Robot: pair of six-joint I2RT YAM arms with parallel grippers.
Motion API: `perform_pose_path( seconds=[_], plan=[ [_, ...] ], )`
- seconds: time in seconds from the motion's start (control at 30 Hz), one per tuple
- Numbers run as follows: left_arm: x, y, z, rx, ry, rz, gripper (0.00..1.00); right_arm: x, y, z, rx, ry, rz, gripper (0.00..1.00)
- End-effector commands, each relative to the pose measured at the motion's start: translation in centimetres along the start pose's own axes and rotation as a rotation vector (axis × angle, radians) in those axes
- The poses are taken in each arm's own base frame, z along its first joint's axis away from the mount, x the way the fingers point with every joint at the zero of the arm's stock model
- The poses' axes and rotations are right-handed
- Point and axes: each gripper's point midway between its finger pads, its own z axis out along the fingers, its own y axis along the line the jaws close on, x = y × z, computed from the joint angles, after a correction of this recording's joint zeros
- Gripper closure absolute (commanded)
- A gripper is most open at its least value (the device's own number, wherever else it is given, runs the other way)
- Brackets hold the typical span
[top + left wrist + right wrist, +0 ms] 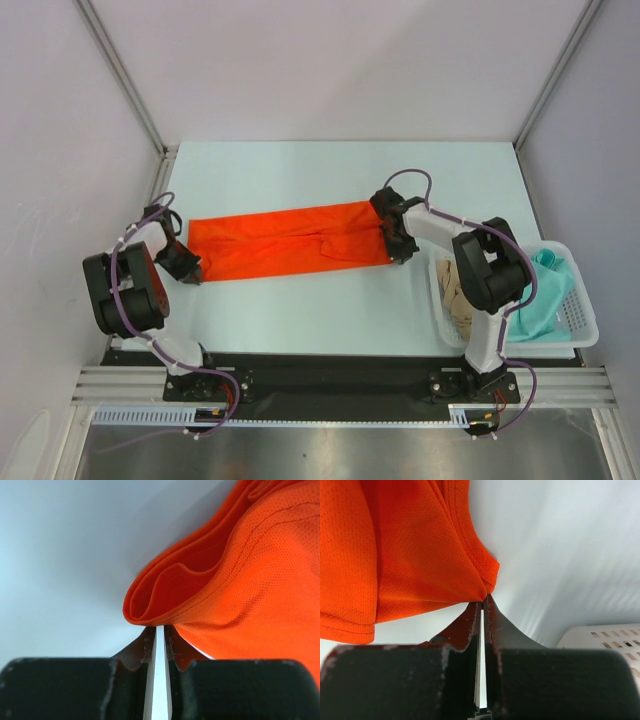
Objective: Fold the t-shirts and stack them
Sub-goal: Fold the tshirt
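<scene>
At left hand (190,268): closed to a thin slit, clamped on the left-end hem of the orange shirt (290,240); doubled fold of cloth bulging up just past the tips. At right hand (392,243): shut tight, pinching a bunched corner at the shirt's right end. Between the two: orange shirt drawn out as a long folded band across the middle of the bench (330,170), running left to right. By near right corner: white basket (585,330), beige shirt (455,290) in its left part, teal shirt (545,290) in its right.
</scene>
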Motion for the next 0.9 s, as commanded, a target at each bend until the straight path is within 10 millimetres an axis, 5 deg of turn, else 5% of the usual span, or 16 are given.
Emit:
perform_pose_path(
  seconds=[0.0,0.23,0.37,0.53,0.57,0.6,0.67,0.73,0.8,0.87],
  plan=[
    [-1.7,0.6,-1.0,-0.003,-0.080,-0.030,0.85,-0.8,-1.8,0.5,0.106,-0.022,0.003,1.00],
    [1.9,-2.3,-5.6,0.227,-0.148,-0.015,0.74,-5.6,-3.1,1.2,0.143,-0.157,0.191,1.00],
    [5.0,-1.4,-6.6,0.177,-0.146,0.075,0.74,-8.8,-4.7,2.8,0.115,-0.216,0.331,1.00],
    [5.5,-1.6,-8.0,0.226,-0.185,0.171,0.71,-15.4,-6.5,3.1,0.150,-0.402,0.321,1.00],
    [5.2,-2.1,-8.7,0.239,-0.193,0.181,0.70,-18.2,-7.1,1.9,0.149,-0.459,0.326,1.00],
    [5.2,-2.5,-9.0,0.248,-0.196,0.203,0.68,-18.1,-7.7,4.0,0.160,-0.418,0.327,1.00],
    [5.5,-3.7,-9.9,0.261,-0.203,0.249,0.67,-22.4,-8.3,2.6,0.126,-0.473,0.353,0.88],
    [6.2,-4.8,-10.2,0.287,-0.193,0.286,0.67,-22.3,-8.4,4.2,0.139,-0.399,0.335,0.69],
    [6.8,-6.0,-10.4,0.353,-0.182,0.306,0.67,-23.5,-8.7,2.7,0.139,-0.394,0.339,0.51],
    [6.8,-6.7,-10.3,0.392,-0.184,0.317,0.67,-23.6,-8.9,1.2,0.142,-0.381,0.350,0.43]
  ],
)
